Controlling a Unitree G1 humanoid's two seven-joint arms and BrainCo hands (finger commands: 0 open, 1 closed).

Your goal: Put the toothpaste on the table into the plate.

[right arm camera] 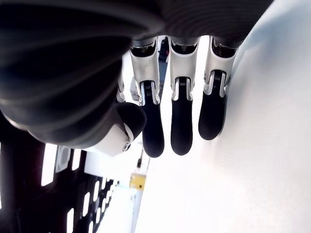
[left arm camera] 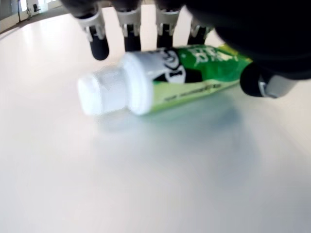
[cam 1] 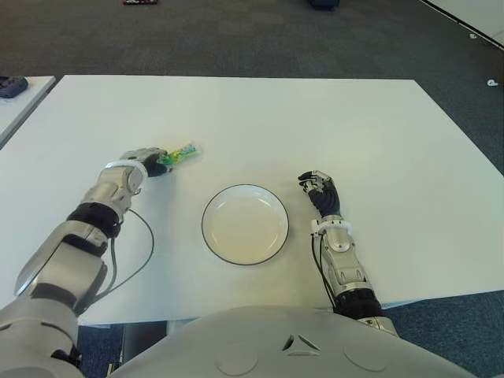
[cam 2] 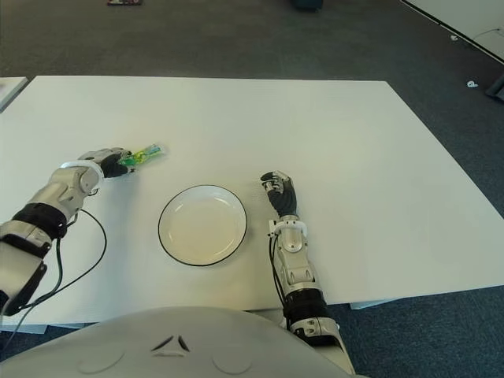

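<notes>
The toothpaste [cam 1: 179,153], a small green tube with a white cap [left arm camera: 104,90], lies flat on the white table [cam 1: 315,126], left of and beyond the plate. My left hand [cam 1: 150,161] is over its cap end. In the left wrist view its fingers [left arm camera: 99,46] hang on one side of the tube and the thumb [left arm camera: 257,82] on the other, not closed on it. The tube's tail sticks out past the fingers. The white plate [cam 1: 203,224] with a dark rim has nothing in it. My right hand [cam 1: 319,189] shows just right of the plate, fingers [right arm camera: 180,131] loosely bent and holding nothing.
A cable [cam 1: 142,252] loops on the table beside my left forearm. A second table's corner with a dark object [cam 1: 12,85] is at the far left. Dark carpet lies beyond the table's far edge and to the right.
</notes>
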